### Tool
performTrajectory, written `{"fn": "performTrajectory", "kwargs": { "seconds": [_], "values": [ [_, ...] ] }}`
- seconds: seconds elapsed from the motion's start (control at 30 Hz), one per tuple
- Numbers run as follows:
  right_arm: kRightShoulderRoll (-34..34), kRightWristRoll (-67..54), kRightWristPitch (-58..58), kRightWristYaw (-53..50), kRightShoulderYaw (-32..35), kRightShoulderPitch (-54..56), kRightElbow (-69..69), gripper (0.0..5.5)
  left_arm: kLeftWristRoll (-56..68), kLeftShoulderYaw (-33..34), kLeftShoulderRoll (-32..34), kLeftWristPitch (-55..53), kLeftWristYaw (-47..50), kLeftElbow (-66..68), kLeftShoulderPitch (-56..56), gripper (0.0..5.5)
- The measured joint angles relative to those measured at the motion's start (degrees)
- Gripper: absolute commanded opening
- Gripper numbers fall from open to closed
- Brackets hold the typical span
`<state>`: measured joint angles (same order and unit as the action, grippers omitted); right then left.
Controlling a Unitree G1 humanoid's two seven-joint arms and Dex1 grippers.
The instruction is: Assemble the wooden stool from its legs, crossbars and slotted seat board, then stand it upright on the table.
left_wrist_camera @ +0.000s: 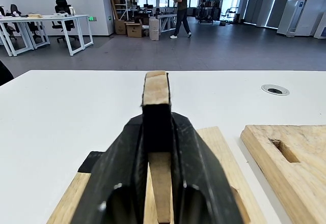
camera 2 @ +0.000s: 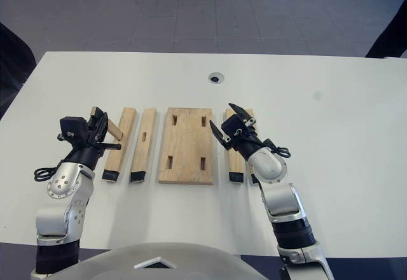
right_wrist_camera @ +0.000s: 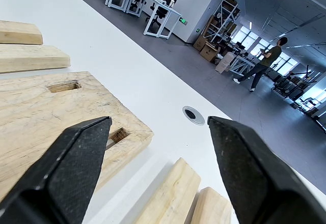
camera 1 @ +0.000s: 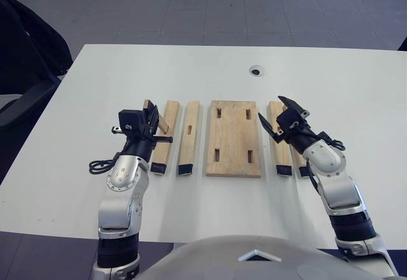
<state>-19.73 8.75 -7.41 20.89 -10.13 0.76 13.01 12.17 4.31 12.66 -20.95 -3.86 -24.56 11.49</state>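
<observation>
At the middle of the table [camera 1: 95, 76]: the slotted seat board [camera 1: 233, 138] lies flat, with its four slots facing up and its long side running away from me.
My left gripper [camera 1: 151, 122]: it is clamped on a crossbar [left_wrist_camera: 156, 89], one finger pressed against each flat side of the wood.
Crossbar: a short wooden strip, held on edge and tilted. Its lower end meets the outer left leg [camera 1: 159, 159].
Left of the board: two legs lie flat and parallel to the board, each with a black cap on the end nearest me. The outer left leg lies partly under my left gripper. The slotted leg [camera 1: 188, 137] lies between it and the board, close to both but touching neither, with one slot in its upper face.
My right gripper [camera 1: 269, 106]: its fingers are spread wide and hold nothing. It hovers over the far end of the near right leg [camera 1: 280, 156], just beside the board's right edge.
Right of the board: two more wooden pieces lie side by side, also capped in black. My right arm partly covers the outer right piece [camera 1: 299, 159].
Far side of the table: a round cable hole [camera 1: 256, 70] sits well beyond the board.
</observation>
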Motion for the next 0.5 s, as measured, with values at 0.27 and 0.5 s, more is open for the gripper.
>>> {"fn": "performTrajectory", "kwargs": {
  "seconds": [0.27,0.5],
  "values": [
    [0.03,0.00,-0.02,0.00,0.01,0.19,-0.01,3.47,2.02,2.15,0.72,-2.84,-0.75,1.34,-2.72,0.43],
    [0.02,0.00,-0.03,0.00,0.01,0.22,-0.02,3.47,4.42,3.43,0.70,-6.40,-0.79,1.26,-4.50,0.43]
  ]
}}
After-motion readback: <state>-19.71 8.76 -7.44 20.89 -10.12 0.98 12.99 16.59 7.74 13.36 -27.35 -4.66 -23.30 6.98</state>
